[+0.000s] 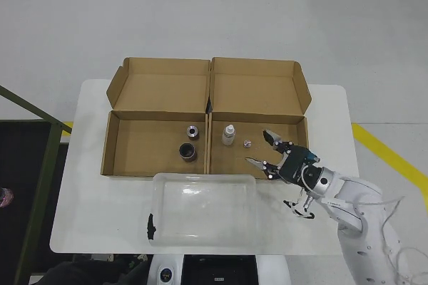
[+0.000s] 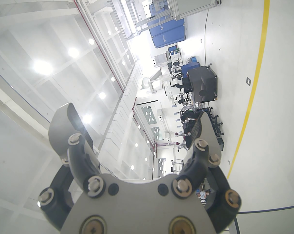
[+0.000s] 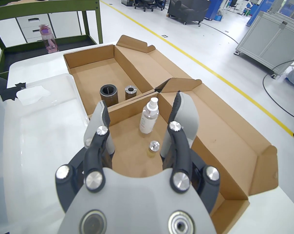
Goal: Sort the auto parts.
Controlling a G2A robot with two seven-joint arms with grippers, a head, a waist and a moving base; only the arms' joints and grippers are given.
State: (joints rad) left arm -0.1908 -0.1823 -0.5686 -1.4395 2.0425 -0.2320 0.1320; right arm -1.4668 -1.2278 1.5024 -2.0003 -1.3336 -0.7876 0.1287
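Two open cardboard boxes sit side by side on the white table. The left box (image 1: 139,149) holds a dark cylinder sleeve (image 1: 187,152) and a small steel cylinder (image 1: 192,131). In the right box (image 1: 221,160) stand a white spray bottle (image 1: 229,135) and a small capped vial (image 1: 247,141). My right gripper (image 1: 261,149) hangs open over the right box, just beside the vial (image 3: 153,148), with nothing between its fingers. The bottle (image 3: 149,118) stands a little beyond. My left gripper (image 2: 134,120) is open and points up into the room, holding nothing.
A clear plastic bin (image 1: 203,210) lies at the table's front, a black scrap (image 1: 150,228) on its left rim. Both box lids (image 1: 257,89) stand open at the back. A green rack (image 3: 44,8) with a pink bottle (image 3: 48,38) stands off the table's left side.
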